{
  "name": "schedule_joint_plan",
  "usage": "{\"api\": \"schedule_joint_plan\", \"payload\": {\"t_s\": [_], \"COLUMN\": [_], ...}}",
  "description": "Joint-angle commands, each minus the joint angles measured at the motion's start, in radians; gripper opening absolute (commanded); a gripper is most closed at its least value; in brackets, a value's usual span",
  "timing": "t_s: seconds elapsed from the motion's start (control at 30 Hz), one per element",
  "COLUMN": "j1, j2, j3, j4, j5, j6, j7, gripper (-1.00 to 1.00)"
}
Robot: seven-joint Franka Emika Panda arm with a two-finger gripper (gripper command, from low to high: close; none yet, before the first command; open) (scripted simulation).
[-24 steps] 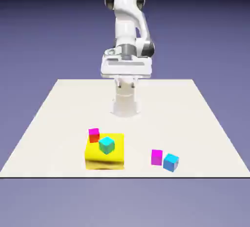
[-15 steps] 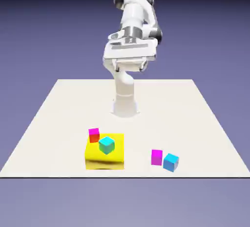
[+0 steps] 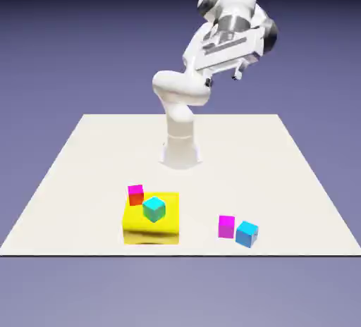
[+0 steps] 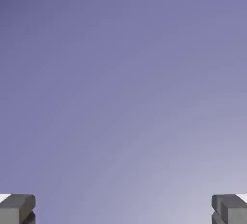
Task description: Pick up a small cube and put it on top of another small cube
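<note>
Exterior view: the arm (image 3: 189,87) rises from the table (image 3: 106,149) and leans toward the exterior view's right, with the gripper (image 3: 223,79) high above the tabletop and tilted. The jaws stand wide apart, with only backdrop between them. The lower faces of all the cubes are hidden, as are their far sides. The teal cube (image 3: 154,209) overlaps the yellow block (image 3: 151,228) in this line of sight and covers part of its upper face. The cube with red sides and a magenta top (image 3: 136,195) appears at the block's far left corner; whether it rests on the block or stands behind it cannot be told. Part of the arm's middle is concealed behind the hand. The small blue cube (image 3: 247,235) lies on the table near its front edge, toward the exterior view's right, turned at an angle. The small magenta cube (image 3: 226,227) stands just beside it, on the left; neither is on top of the other.

Hand view: the two grey fingertips (image 4: 17,209) are cut off by the bottom corners of the frame, and a smooth blue-violet gradient, paler toward the lower right, fills the rest.

Surfaces: the arm is glossy white with dark grey joint caps; the tabletop is plain, matt and cream; the cubes are flat-faced and sharp-edged; the yellow block is broader, with softly rounded edges and a shaded front.
</note>
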Motion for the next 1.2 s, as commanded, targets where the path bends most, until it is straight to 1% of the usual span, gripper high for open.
{"api": "schedule_joint_plan", "payload": {"t_s": [0.0,0.87,0.93,1.07,1.1,1.13,1.17], "j1": [-0.031,-0.842,-0.851,-0.896,-0.896,-0.896,-0.883], "j2": [-0.012,-0.319,-0.323,-0.339,-0.339,-0.339,-0.334], "j3": [0.036,0.979,0.989,1.120,1.120,1.120,1.084], "j4": [0.019,0.499,0.505,0.454,0.454,0.454,0.468], "j5": [0.016,0.441,0.446,0.478,0.478,0.478,0.469], "j6": [-0.024,-0.654,-0.661,-0.516,-0.516,-0.516,-0.556], "j7": [0.041,1.109,1.121,1.118,1.118,1.118,1.119], "gripper": [0.00,0.00,0.00,0.00,-1.00,-1.00,-1.00]}}
